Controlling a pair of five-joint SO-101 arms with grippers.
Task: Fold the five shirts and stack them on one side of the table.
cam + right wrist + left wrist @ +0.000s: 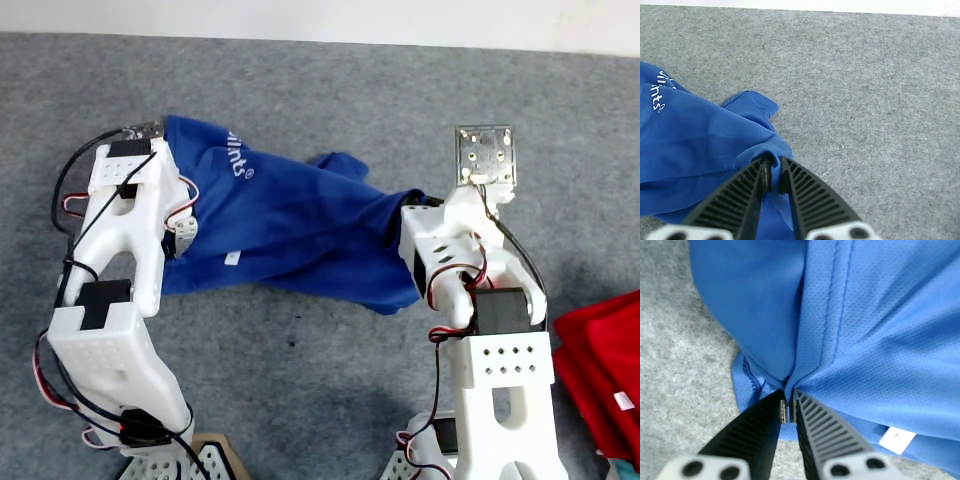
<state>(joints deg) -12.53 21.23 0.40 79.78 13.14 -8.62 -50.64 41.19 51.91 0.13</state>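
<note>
- One blue shirt [290,225] lay rumpled across the middle of the grey table [320,380], spread between the two arms
- Its wider part sat by the left arm [120,230], and it narrowed to a bunched end at the right arm [470,270]
- White print [237,158] showed on the shirt's far part, near the left arm
- Close to its near edge sat a small white tag [232,258]
- In the left wrist view, the left gripper [789,410] was clamped on the shirt: its jaws stood almost together with a fold of blue cloth pinched at the tips, and a seam ran up from the pinch
- In the right wrist view, the right gripper [772,175] was likewise clenched on the shirt, with a gathered knot of cloth caught between its jaws and bare table beyond
- A loose blue flap [751,104] lay flat on the table just past that knot
- Layered red cloth [600,370] lay at the table's right near edge, beside the right arm's base and well apart from the blue shirt
</note>
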